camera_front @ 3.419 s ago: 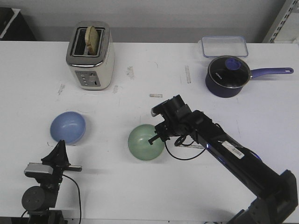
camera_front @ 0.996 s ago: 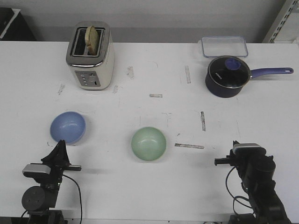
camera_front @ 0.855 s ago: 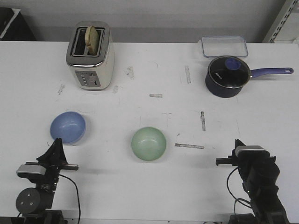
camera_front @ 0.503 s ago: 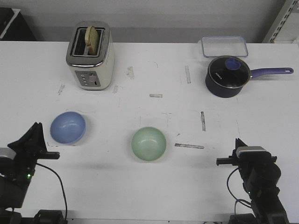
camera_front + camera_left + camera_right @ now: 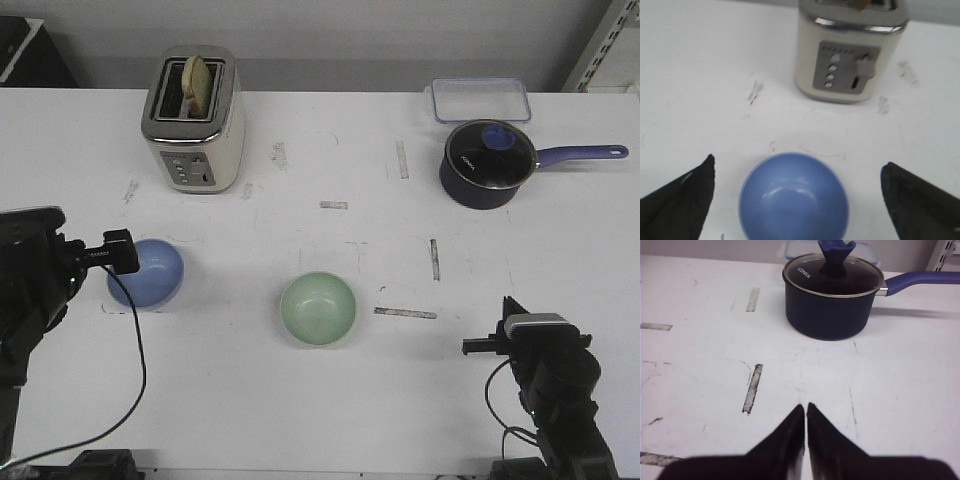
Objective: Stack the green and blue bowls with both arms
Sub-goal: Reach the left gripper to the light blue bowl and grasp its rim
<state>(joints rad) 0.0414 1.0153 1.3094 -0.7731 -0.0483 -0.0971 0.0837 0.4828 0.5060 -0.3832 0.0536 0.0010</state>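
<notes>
Presently, the light periwinkle blue round bowl (image 5: 146, 273) sits upright on the white table (image 5: 300, 400) at the left, in front of the cream two-slot toaster (image 5: 194, 120) holding a bread slice. The pale mint green round bowl (image 5: 318, 308) stands well apart from it, near the table's centre. The black left gripper (image 5: 797, 200) is spread wide, its fingers (image 5: 680, 200) well above the blue bowl without touching. The black right gripper (image 5: 805, 412) is closed and empty, low at the near right, pointing toward the dark navy lidded saucepan (image 5: 832, 300)
</notes>
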